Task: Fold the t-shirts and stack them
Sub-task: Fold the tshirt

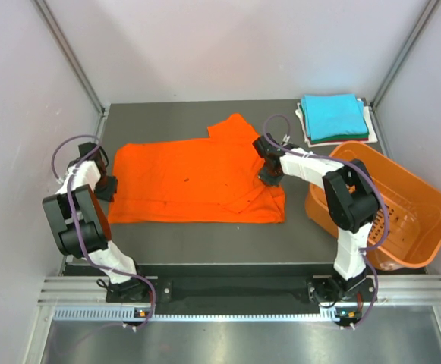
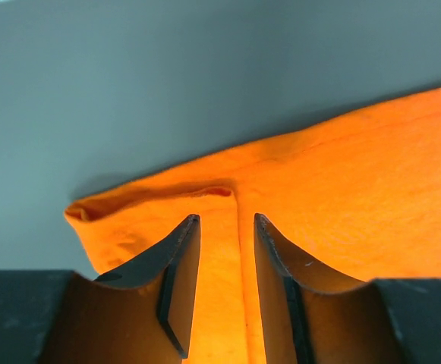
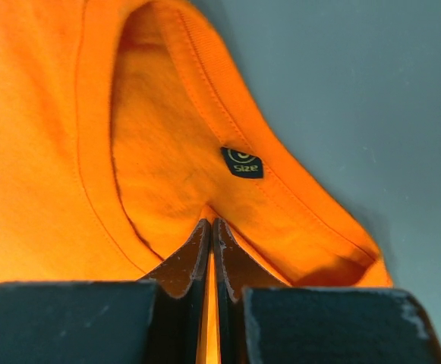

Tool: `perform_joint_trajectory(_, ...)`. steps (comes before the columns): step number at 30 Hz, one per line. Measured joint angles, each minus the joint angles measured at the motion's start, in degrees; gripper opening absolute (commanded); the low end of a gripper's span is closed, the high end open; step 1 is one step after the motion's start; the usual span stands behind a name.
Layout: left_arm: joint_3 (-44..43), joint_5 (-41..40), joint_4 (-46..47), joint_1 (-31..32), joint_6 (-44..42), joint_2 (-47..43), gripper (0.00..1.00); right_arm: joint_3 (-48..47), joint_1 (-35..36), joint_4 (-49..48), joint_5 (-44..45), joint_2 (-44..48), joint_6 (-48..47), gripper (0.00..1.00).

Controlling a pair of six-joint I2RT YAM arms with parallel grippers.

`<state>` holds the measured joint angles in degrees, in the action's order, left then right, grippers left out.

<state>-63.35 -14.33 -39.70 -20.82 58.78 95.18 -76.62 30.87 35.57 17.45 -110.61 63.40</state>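
The bright orange t-shirt [image 1: 190, 182] lies spread flat across the dark table, one sleeve pointing to the back. My left gripper [image 1: 108, 188] is at its left edge; in the left wrist view [image 2: 228, 224] the jaws stand apart with the shirt's hem [image 2: 357, 189] running between them. My right gripper [image 1: 270, 177] is at the shirt's right edge, shut on the collar [image 3: 211, 224] just below the size label [image 3: 242, 161]. The turquoise folded t-shirt [image 1: 332, 115] tops a stack at the back right, with white and dark cloth edges [image 1: 303, 127] showing beneath it.
A rigid orange slotted basket [image 1: 402, 205] stands tilted at the table's right edge, close to the right arm. Grey walls and metal posts enclose the table on three sides.
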Motion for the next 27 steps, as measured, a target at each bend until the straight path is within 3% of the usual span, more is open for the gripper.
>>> perform_joint_trajectory(8,0.1,-1.4,-2.2,0.1,4.3,0.0,0.39,0.1,-0.2,-2.4,-1.7,-0.1,-2.3,0.0)
perform_joint_trajectory(27,-4.1,-4.0,-4.8,1.1,5.4,5.7,0.43,0.1,-1.1,-3.6,-3.0,-0.9,-3.5,0.0)
